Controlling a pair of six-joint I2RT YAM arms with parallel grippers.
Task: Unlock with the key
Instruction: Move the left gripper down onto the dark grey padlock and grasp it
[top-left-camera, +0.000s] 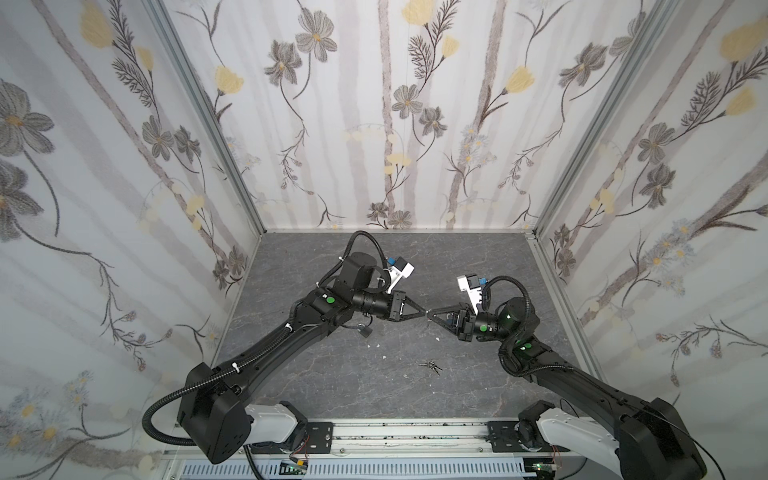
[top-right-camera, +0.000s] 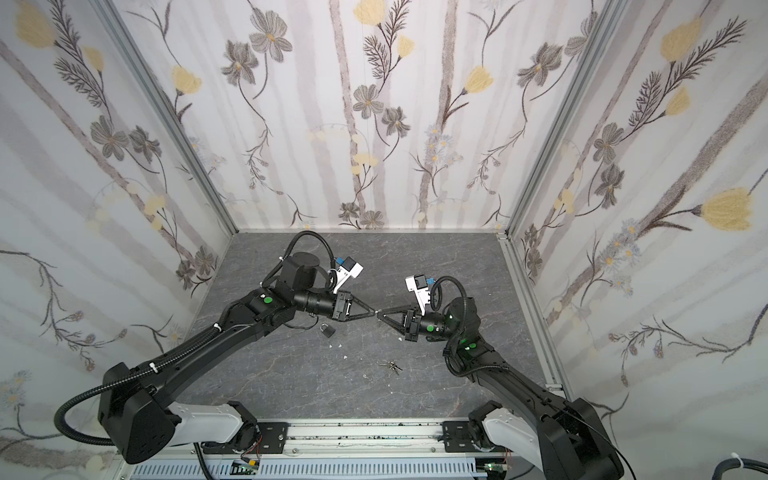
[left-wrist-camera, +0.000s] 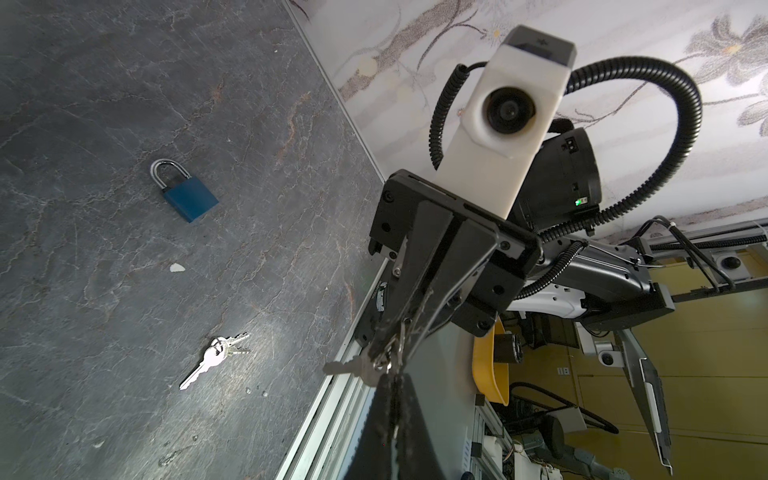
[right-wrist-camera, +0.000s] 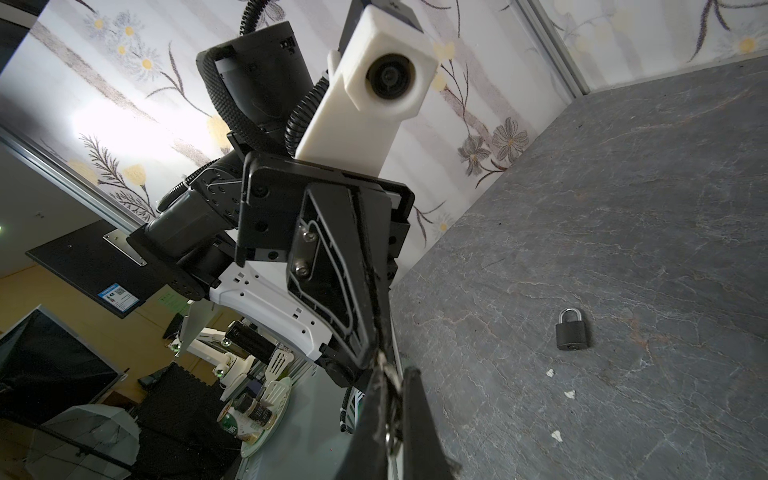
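Observation:
My two grippers meet tip to tip above the middle of the dark table. The left gripper (top-left-camera: 424, 311) (left-wrist-camera: 392, 378) is shut, empty, next to a small bunch with the key (left-wrist-camera: 345, 368), whose blade sticks out sideways from the tips. The right gripper (top-left-camera: 431, 313) (right-wrist-camera: 390, 374) is shut on the same bunch, its key ring (right-wrist-camera: 390, 440) showing between the fingers. The padlock (top-right-camera: 327, 330) (left-wrist-camera: 187, 195) (right-wrist-camera: 571, 330) lies flat on the table with its shackle closed, below the left wrist and partly hidden by that arm in a top view (top-left-camera: 365, 331).
A second bunch of keys (top-left-camera: 431, 366) (left-wrist-camera: 214, 357) lies on the table towards the front. Small white crumbs (top-left-camera: 376, 345) are scattered near the padlock. Floral walls close the table on three sides; the arms' metal rail (top-left-camera: 415, 432) runs along the front.

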